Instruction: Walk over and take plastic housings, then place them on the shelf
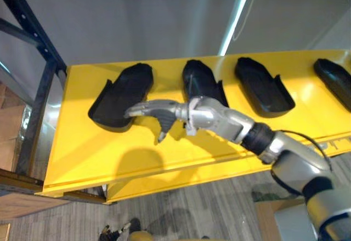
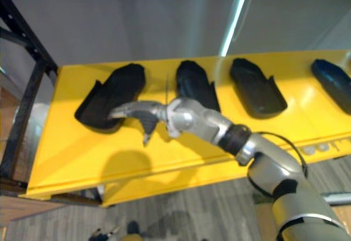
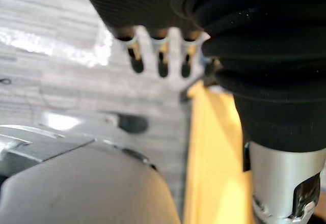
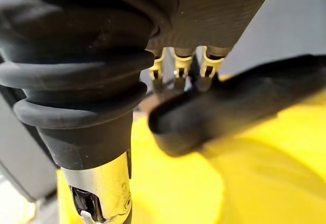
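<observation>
The right hand reaches in from the lower right with its fingers straight and close together and the thumb hanging down, apart from them. It grips nothing. The fingertips lie at the near rim of the leftmost housing. The left hand hangs with relaxed, straight fingers over the floor, beside the shelf's edge.

That housing lies flat on the yellow shelf, as do three other black plastic housings: the second housing just behind the right hand, the third housing, and the fourth housing at the right edge. They form a row, well apart from one another.

Each long axis runs from the shelf's near side to its far side. The leftmost housing slants, with its rounded closed end far and to the right and its open, walled end near and to the left. The third slants the other way, its wide end near and to the right.

A dark metal upright carries the shelf at the left. Behind it are a grey wall and a bright light strip, and below it is a grey plank floor.
</observation>
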Robot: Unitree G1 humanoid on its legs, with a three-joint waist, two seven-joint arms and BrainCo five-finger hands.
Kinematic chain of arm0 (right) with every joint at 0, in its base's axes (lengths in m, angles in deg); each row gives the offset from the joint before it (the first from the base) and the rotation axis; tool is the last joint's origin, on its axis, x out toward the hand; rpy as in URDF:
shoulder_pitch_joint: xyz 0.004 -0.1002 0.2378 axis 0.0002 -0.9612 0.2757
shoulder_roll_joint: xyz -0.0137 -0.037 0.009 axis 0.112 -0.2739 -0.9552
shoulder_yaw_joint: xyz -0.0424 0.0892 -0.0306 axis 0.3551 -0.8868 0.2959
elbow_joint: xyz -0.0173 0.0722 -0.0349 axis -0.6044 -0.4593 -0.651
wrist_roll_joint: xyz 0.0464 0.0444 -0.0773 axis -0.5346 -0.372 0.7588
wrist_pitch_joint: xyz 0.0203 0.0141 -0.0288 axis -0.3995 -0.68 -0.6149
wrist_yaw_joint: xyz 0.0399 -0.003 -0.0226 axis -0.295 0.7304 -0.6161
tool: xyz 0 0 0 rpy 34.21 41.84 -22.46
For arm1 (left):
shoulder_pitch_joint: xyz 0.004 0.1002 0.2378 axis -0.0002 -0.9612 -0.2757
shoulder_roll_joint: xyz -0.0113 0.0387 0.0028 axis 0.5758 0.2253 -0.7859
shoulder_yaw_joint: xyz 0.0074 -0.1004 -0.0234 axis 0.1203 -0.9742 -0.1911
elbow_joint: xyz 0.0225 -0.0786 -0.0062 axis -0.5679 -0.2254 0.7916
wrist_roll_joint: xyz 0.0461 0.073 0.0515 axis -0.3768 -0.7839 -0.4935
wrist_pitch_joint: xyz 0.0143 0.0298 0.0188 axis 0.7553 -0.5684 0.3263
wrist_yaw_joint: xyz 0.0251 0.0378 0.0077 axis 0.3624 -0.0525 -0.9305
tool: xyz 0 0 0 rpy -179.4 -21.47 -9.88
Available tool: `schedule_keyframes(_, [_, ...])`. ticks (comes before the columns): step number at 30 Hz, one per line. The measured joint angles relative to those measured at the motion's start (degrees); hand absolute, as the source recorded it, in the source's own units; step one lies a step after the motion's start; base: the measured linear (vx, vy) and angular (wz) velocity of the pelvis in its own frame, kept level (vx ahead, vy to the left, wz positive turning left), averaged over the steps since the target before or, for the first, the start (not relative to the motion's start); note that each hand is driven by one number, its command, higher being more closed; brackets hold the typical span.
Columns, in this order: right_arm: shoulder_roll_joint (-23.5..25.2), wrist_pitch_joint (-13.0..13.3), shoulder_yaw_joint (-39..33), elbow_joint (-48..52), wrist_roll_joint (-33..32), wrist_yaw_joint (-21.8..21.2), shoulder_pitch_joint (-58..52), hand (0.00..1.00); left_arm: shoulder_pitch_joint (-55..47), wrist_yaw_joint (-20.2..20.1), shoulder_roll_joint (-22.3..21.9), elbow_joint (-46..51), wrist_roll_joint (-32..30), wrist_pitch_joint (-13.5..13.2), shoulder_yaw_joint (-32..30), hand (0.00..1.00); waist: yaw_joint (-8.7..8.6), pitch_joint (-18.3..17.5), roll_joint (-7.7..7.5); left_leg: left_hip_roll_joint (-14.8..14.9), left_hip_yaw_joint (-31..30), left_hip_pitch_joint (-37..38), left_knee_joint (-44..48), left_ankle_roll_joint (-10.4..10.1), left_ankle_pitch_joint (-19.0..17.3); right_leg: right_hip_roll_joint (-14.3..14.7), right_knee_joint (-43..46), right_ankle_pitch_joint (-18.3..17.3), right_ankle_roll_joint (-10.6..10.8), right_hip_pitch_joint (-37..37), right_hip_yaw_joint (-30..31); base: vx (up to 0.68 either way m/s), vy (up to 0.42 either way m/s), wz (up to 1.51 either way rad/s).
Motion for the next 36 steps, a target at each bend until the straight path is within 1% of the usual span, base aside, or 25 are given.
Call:
schedule_keyframes(3, [1.7, 0.0, 0.0, -3.6, 2.2, 0.0, -0.1, 0.00, 0.0, -0.3, 0.0, 0.0, 0.0, 0.0, 0.1, 0.00, 0.71, 0.0, 0.05, 0.0, -0.1, -0.1, 0.0, 0.0, 0.0, 0.0, 0.0, 0.0, 0.0, 0.0, -0.3, 0.00, -0.004, 0.02])
schedule_keyframes(6, [3.2, 0.0, 0.0, -6.7, 5.0, 0.1, -0.1, 0.00, 0.2, -0.7, 0.0, -0.3, 0.0, 0.0, 0.0, 0.00, 0.69, 0.1, 0.13, -0.2, -1.4, -1.0, 0.0, 0.2, 0.3, 0.0, 0.0, 0.0, 0.0, 0.0, -1.4, 0.00, -0.013, 0.19])
schedule_keyframes(9, [5.5, 0.0, -0.2, -10.0, 8.4, 0.3, -0.1, 0.00, -0.1, -0.7, -0.1, -0.4, 0.0, 0.1, 0.0, 0.00, 1.16, 0.2, 0.25, -0.3, -1.5, -1.1, 0.0, 0.2, 0.3, -0.1, 0.0, 0.0, 0.0, 0.1, -1.6, 0.01, -0.004, 0.05])
schedule_keyframes(12, [6.9, 0.2, -2.1, -11.7, 11.8, 1.7, -0.1, 0.00, 0.2, -0.9, -0.4, -0.4, 0.3, 0.1, 0.0, 0.00, 1.27, 0.5, 0.73, -0.3, -1.7, -1.1, 0.0, 0.2, 0.3, -0.1, 0.0, 0.0, 0.0, 0.2, -2.0, 0.00, -0.006, 0.02])
schedule_keyframes(17, [7.1, 0.2, -2.5, -14.0, 15.2, 2.7, -0.1, 0.00, 0.8, -1.4, -0.8, 0.0, 0.5, 0.1, 0.1, 0.00, 1.12, 1.0, 1.61, -0.4, -3.0, -2.0, 0.0, 0.3, 0.7, -0.1, 0.0, 0.0, 0.0, 0.2, -3.0, -0.01, -0.014, 0.12])
schedule_keyframes(21, [6.8, 0.7, -2.5, -13.7, 15.1, 2.3, 0.2, 0.00, 0.8, -2.0, -0.8, 0.2, 0.5, 0.1, 0.1, 0.00, 1.12, 1.0, 1.64, -0.5, -3.1, -1.9, 0.0, 0.3, 0.7, -0.1, 0.0, 0.0, 0.0, 0.3, -3.0, 0.00, -0.003, 0.01])
schedule_keyframes(24, [4.5, 0.9, -1.8, -10.8, 14.9, 0.6, 0.2, 0.00, 0.8, -2.5, -0.8, 0.3, 0.5, 0.1, 0.2, 0.00, 0.99, 1.0, 1.63, -0.5, -3.1, -1.9, 0.0, 0.3, 0.7, -0.1, 0.0, 0.0, 0.0, 0.3, -3.0, 0.00, 0.000, 0.00])
schedule_keyframes(26, [0.8, 1.0, -0.1, -5.8, 12.5, -0.9, 0.2, 0.00, 0.8, -2.6, -0.7, 0.3, 0.5, 0.1, 0.2, 0.00, 0.70, 1.0, 1.63, -0.5, -3.0, -1.9, 0.0, 0.3, 0.7, -0.1, 0.0, 0.0, 0.0, 0.3, -3.0, 0.00, 0.000, 0.00])
schedule_keyframes(27, [-0.3, 1.0, 0.3, -4.5, 12.0, -1.4, 0.2, 0.00, 0.8, -2.6, -0.7, 0.3, 0.5, 0.1, 0.2, 0.00, 0.62, 1.0, 1.63, -0.4, -3.0, -1.9, 0.0, 0.3, 0.7, -0.1, 0.0, 0.0, 0.0, 0.3, -3.0, 0.00, 0.000, 0.00])
schedule_keyframes(29, [-4.1, 1.1, 1.6, -0.8, 9.2, -2.6, 0.2, 0.00, 0.8, -2.7, -0.7, 0.3, 0.5, 0.1, 0.2, 0.00, 0.42, 1.0, 1.60, -0.4, -2.9, -1.8, 0.0, 0.3, 0.7, -0.1, 0.0, 0.0, 0.0, 0.3, -2.9, 0.00, -0.007, -0.02])
schedule_keyframes(32, [-8.4, 1.2, 2.7, 3.7, 6.4, -3.9, 0.2, 0.00, 0.7, -2.7, -0.6, 0.2, 0.4, 0.1, 0.2, 0.00, 0.18, 1.0, 1.52, -0.4, -2.8, -1.5, 0.0, 0.4, 0.7, -0.1, 0.1, 0.0, 0.0, 0.3, -2.8, 0.00, -0.017, -0.04])
schedule_keyframes(33, [-10.4, 1.3, 2.9, 5.9, 5.4, -4.0, 0.2, 0.00, 0.5, -2.7, -0.5, 0.2, 0.4, 0.1, 0.2, 0.00, -0.34, 1.0, 1.43, -0.3, -2.8, -1.1, 0.0, 0.4, 0.7, -0.1, 0.1, 0.0, 0.0, 0.7, -2.7, 0.00, -0.018, -0.03])
schedule_keyframes(35, [-12.3, 1.4, 3.2, 7.9, 4.5, -4.1, 0.2, 0.00, 0.2, -2.7, -0.4, 0.1, 0.4, 0.1, 0.2, 0.00, -0.76, 0.9, 1.27, -0.3, -2.7, -0.7, 0.0, 0.4, 0.7, -0.1, 0.1, 0.0, 0.0, 1.0, -2.7, 0.00, -0.007, -0.03])
schedule_keyframes(36, [-15.0, 1.6, 3.5, 10.6, 3.5, -4.1, 0.2, 0.00, 0.1, -2.7, -0.2, 0.1, 0.4, 0.1, 0.2, 0.00, -0.85, 0.8, 1.08, -0.2, -2.4, -0.3, 0.0, 0.4, 0.7, -0.1, 0.2, 0.0, 0.0, 1.1, -2.6, -0.01, -0.011, -0.08])
